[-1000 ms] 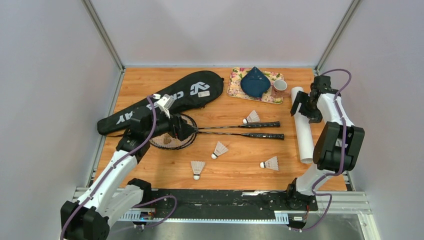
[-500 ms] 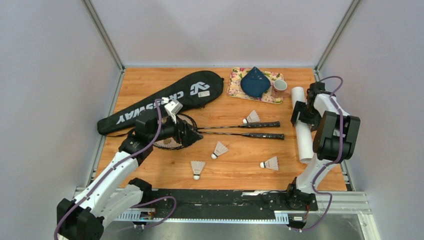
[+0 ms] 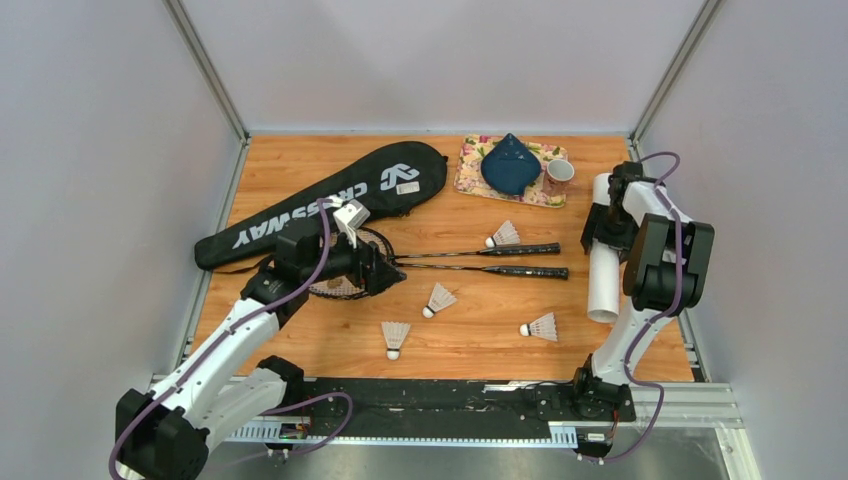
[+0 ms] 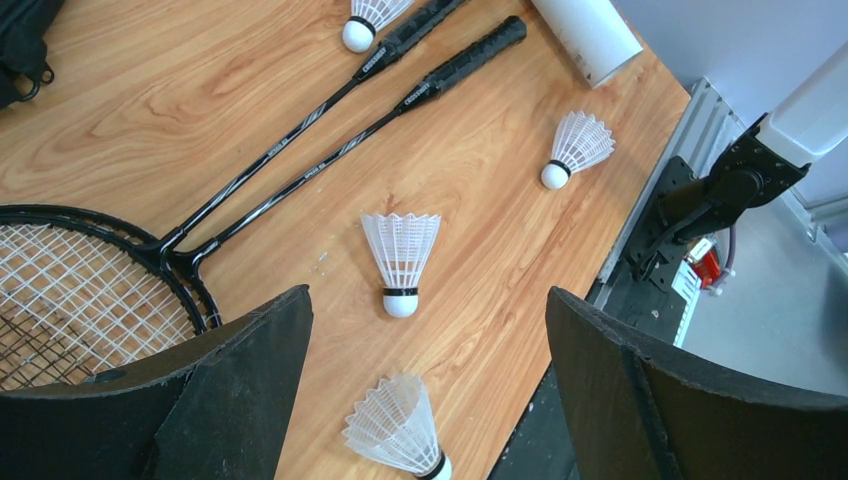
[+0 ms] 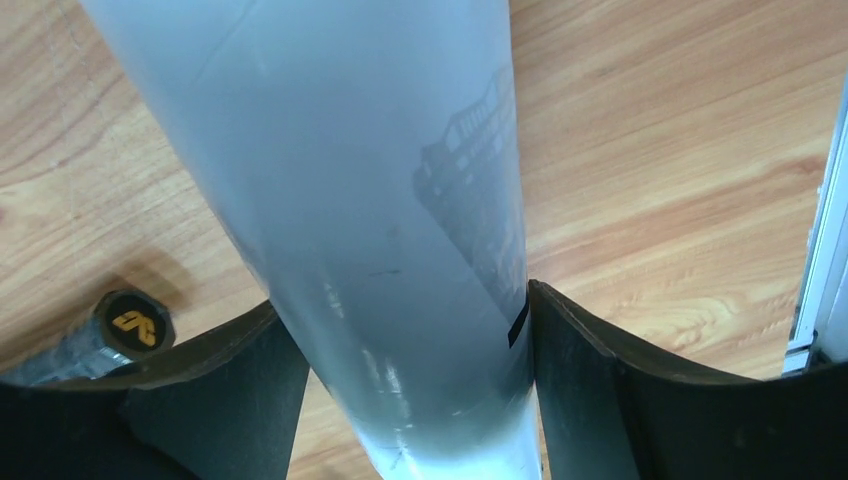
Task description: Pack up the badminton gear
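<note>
Your right gripper [image 5: 415,335] is clamped on the tube [image 3: 601,272], one finger pressed to each side, near the middle of its length. The tube runs along the right edge, and I cannot tell whether it has left the wood. Your left gripper [image 4: 428,292] hangs with its jaws wide apart and nothing in them, over the spot where the rackets [image 3: 527,271] join their heads, left of the middle. In its wrist view one shuttlecock [image 4: 400,262] lies straight ahead between the fingers, cork toward you, and another [image 4: 396,432] lies nearer the near edge. The third [image 3: 541,326] sits near the tube and the fourth [image 3: 505,235] lies by the far handle. The cover [image 3: 300,205] lies flat toward the far left corner.

I judge you are at the start: the tube is in hand and no shuttlecock is packed. Next you need the tube's mouth turned toward the middle and held steady; which end is open I cannot make out. Then bring the left gripper down on the shuttlecock ahead, closing gently, since feathers look easy to crush
</note>
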Robot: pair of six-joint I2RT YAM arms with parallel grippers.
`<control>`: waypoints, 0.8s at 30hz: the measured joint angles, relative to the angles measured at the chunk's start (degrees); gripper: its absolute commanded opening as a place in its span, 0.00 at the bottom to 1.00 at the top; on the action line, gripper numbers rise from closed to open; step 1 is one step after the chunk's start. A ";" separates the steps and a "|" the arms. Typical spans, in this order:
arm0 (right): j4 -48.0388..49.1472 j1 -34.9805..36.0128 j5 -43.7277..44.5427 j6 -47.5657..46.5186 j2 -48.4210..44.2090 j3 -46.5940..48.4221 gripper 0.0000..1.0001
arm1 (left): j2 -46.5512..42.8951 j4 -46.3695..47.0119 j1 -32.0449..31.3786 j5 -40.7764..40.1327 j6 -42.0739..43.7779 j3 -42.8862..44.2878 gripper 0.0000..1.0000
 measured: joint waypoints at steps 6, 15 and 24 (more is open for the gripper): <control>-4.98 -0.04 -0.50 4.13 -0.22 5.09 0.55 | 0.59 0.00 0.00 -0.09 0.09 0.04 0.93; -4.79 -0.24 -3.58 7.23 -4.22 2.05 0.42 | 1.20 -0.02 0.00 -0.09 0.09 0.04 0.93; 8.20 -2.05 -9.62 13.16 -25.64 -16.20 0.41 | 2.12 0.02 0.00 -0.13 0.09 0.04 0.93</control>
